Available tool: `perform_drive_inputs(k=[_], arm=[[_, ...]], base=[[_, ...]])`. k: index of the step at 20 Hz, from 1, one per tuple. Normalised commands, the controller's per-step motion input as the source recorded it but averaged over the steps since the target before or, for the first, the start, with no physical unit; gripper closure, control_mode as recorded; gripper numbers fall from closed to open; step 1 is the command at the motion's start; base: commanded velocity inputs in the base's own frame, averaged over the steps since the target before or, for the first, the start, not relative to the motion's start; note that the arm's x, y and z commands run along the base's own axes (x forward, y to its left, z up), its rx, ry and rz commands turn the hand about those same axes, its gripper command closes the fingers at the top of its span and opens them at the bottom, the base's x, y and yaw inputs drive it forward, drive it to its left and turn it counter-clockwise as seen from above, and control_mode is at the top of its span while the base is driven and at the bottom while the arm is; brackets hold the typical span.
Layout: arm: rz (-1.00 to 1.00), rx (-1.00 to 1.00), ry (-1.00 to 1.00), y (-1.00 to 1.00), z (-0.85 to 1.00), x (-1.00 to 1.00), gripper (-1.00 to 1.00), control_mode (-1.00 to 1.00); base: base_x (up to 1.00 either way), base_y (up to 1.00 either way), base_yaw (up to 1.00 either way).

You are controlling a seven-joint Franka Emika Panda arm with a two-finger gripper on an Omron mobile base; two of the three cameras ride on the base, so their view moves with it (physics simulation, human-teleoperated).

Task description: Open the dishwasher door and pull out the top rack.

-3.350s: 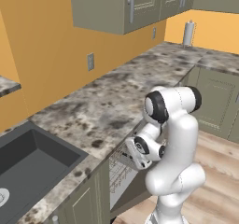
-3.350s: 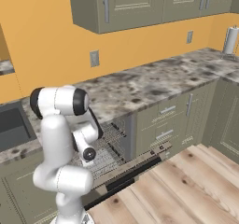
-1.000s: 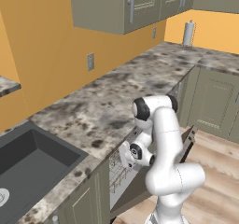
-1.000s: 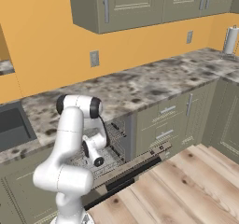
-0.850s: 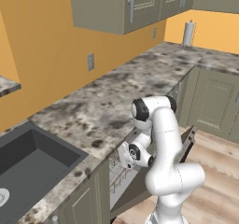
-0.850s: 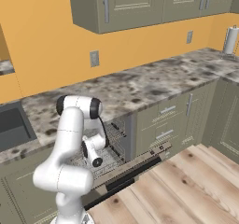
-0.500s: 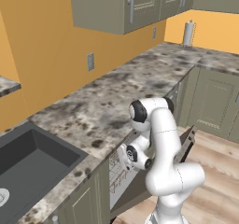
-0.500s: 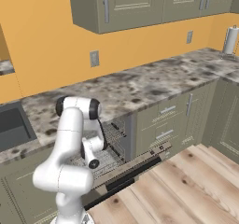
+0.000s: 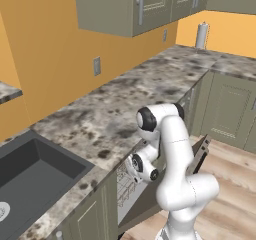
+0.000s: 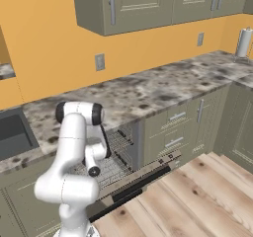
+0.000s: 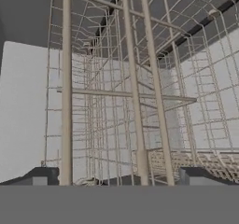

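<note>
The dishwasher door (image 10: 143,180) hangs swung down and open below the speckled stone counter (image 10: 163,90), its dark bar handle (image 10: 140,184) on the outer edge nearest you. Just behind it your gripper (image 11: 116,178) sits at the mouth of the dishwasher, jaws spread wide with rack wires between the fingertips (image 11: 44,176). You look straight into the top rack (image 11: 130,101), its light wire grid close ahead of the tips. Farther left, the black sink (image 9: 30,171) is set into the counter.
</note>
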Motion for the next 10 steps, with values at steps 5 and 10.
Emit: perform_drive_inputs(k=[5, 10], arm=[[-0.06, -0.18, 0.33, 0.0, -0.16, 0.0, -1.0, -1.0], [-0.09, -0.23, 0.43, 0.0, -0.1, 0.0, -1.0, -1.0]], base=[[0.0, 0.0, 0.0], [0.0, 0.0, 0.0]])
